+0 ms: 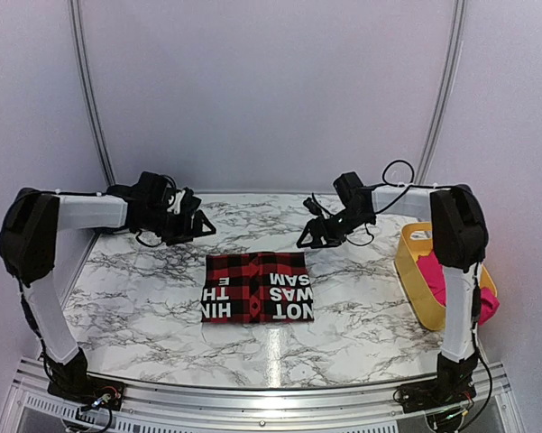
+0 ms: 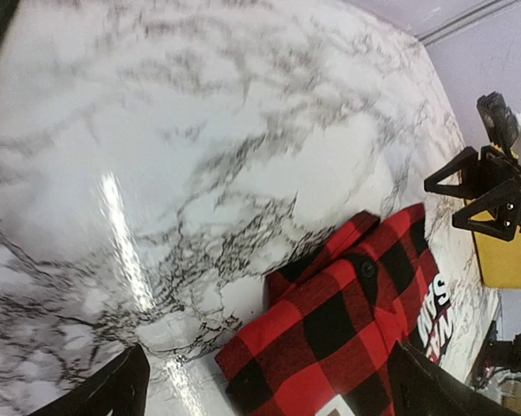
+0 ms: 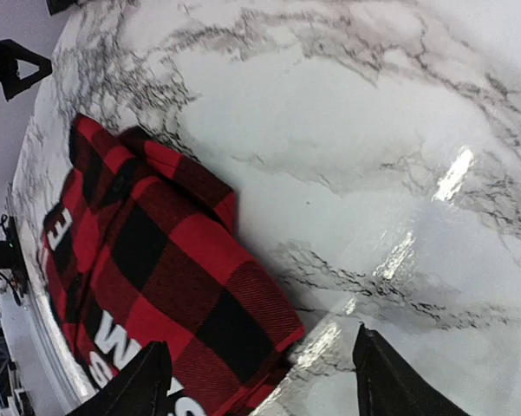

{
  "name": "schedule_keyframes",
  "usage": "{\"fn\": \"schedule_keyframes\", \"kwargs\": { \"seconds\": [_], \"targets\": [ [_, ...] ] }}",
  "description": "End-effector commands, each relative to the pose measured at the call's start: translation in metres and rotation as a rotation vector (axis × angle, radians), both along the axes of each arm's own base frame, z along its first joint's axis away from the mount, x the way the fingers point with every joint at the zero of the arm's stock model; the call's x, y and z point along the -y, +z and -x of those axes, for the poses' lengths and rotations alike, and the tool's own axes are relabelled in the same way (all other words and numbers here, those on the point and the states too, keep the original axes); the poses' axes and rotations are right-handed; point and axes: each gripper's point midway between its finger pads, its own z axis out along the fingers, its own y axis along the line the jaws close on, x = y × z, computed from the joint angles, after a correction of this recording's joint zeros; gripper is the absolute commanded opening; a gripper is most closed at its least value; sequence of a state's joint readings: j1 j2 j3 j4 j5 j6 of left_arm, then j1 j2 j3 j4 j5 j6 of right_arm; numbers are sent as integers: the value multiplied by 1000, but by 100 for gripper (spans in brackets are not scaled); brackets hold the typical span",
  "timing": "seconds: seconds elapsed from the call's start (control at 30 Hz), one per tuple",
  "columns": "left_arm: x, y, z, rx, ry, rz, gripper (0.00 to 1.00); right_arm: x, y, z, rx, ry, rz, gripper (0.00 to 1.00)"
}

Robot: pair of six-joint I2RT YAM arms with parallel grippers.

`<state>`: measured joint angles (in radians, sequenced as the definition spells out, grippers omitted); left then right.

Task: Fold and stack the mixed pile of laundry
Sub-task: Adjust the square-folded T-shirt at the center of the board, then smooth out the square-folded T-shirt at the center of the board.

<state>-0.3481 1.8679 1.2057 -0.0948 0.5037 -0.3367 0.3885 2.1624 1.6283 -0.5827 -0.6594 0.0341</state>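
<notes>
Both claws gape empty. From above, left gripper [image 1: 194, 225] and right gripper [image 1: 308, 236] hover beyond the folded red-and-black checked garment [image 1: 257, 287] at mid-table, with the magenta-pink garment [image 1: 436, 280] in the yellow tub [image 1: 413, 266]. Each wrist view shows fingers [image 2: 113, 390] spread above a far corner. A low sweep toward the tub could snag that corner and undo the fold.

The folded red-and-black checked fabric garment [image 1: 257, 287] carries white block letters: "NOT", "WAS", "SAM", then "HIN", "TH", "E".
</notes>
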Motion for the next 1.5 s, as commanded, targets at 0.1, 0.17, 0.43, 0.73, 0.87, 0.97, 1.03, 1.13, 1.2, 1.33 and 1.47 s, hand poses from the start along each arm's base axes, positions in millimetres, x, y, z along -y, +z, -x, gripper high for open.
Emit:
{"fn": "schedule_keyframes", "kwargs": {
  "seconds": [0.1,0.17,0.43,0.73,0.87,0.97,1.03,1.13,1.2,1.33,1.47],
  "targets": [
    [-28,173,-3,380,137,24,99,-13,138,12,142,-14,-196,75],
    [-33,184,2,348,230,119,99,-22,156,23,134,-3,-252,76],
    [72,127,51,102,-55,320,99,-75,142,57,-37,30,-432,82],
    [125,11,49,-136,-51,268,99,-98,41,39,-250,-53,-479,82],
    [93,-45,35,-224,62,224,99,-75,-14,25,-293,-122,-380,81],
    [77,-48,38,-232,67,221,99,-56,-21,21,-297,-146,-344,80],
    [73,-15,45,-166,43,235,99,-53,6,27,-282,-131,-353,80],
    [66,34,62,-100,16,217,99,-58,60,48,-253,-85,-420,81],
    [68,57,78,-88,-11,253,99,-64,78,73,-259,-54,-434,82],
    [82,64,105,-118,-46,320,99,-83,77,130,-326,17,-461,82],
    [104,46,122,-163,-71,324,99,-99,74,163,-390,63,-553,82]
  ]
}}
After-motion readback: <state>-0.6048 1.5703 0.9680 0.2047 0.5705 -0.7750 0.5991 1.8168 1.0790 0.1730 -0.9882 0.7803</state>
